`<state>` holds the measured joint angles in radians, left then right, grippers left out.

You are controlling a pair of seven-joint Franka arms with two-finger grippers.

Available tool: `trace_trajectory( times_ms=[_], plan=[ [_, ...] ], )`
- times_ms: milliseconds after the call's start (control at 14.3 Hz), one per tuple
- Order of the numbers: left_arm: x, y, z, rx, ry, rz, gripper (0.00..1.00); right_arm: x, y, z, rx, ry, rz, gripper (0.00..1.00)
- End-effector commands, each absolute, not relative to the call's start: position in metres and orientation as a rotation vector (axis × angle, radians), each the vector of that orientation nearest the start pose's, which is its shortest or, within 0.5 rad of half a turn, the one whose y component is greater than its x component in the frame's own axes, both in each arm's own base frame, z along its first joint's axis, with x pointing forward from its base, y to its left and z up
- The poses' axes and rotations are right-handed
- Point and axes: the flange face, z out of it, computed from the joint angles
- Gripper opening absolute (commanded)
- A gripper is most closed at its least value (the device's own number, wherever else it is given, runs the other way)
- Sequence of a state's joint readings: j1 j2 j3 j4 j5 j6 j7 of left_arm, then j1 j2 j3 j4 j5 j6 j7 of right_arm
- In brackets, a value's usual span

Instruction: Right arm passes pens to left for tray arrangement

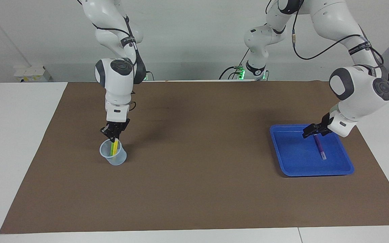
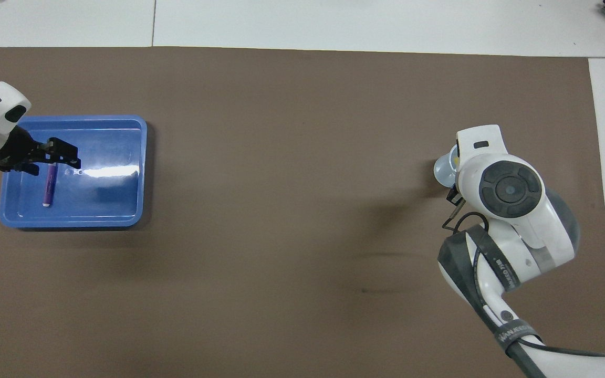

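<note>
A purple pen [image 1: 320, 147] [image 2: 48, 185] lies flat in the blue tray [image 1: 295, 158] [image 2: 108, 199] at the left arm's end of the table. My left gripper [image 1: 311, 134] [image 2: 53, 157] hangs open well above that pen's end farther from the robots, holding nothing. At the right arm's end, a yellow pen [image 1: 115, 147] and a green pen [image 1: 112, 146] stand in a translucent cup [image 1: 118, 158] [image 2: 440, 173]. My right gripper [image 1: 114, 137] points down at a slant over the cup, shut on the top of the yellow pen. From overhead its wrist hides the fingers and most of the cup.
A brown mat [image 1: 198, 168] covers most of the white table [image 1: 15, 135]. Between cup and tray the mat lies bare. Cables hang from both arms.
</note>
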<state>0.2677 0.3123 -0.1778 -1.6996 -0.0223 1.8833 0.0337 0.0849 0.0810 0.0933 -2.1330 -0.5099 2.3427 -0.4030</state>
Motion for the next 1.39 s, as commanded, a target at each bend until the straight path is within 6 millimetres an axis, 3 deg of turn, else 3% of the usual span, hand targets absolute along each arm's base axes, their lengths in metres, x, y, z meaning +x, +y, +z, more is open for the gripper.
trace_trajectory(
  times_ms=[0, 767, 1325],
  plan=[
    [0.622, 0.061, 0.413, -3.219, -0.136, 0.204, 1.00, 0.559, 0.088, 0.387, -3.171, -1.592, -0.188, 0.00],
    [0.620, 0.046, 0.418, -3.213, -0.137, 0.210, 1.00, 0.562, 0.092, 0.427, -3.201, -1.584, -0.219, 0.00],
    [0.620, 0.045, 0.420, -3.212, -0.141, 0.215, 1.00, 0.552, 0.118, 0.468, -3.174, -1.568, -0.107, 0.00]
  ],
)
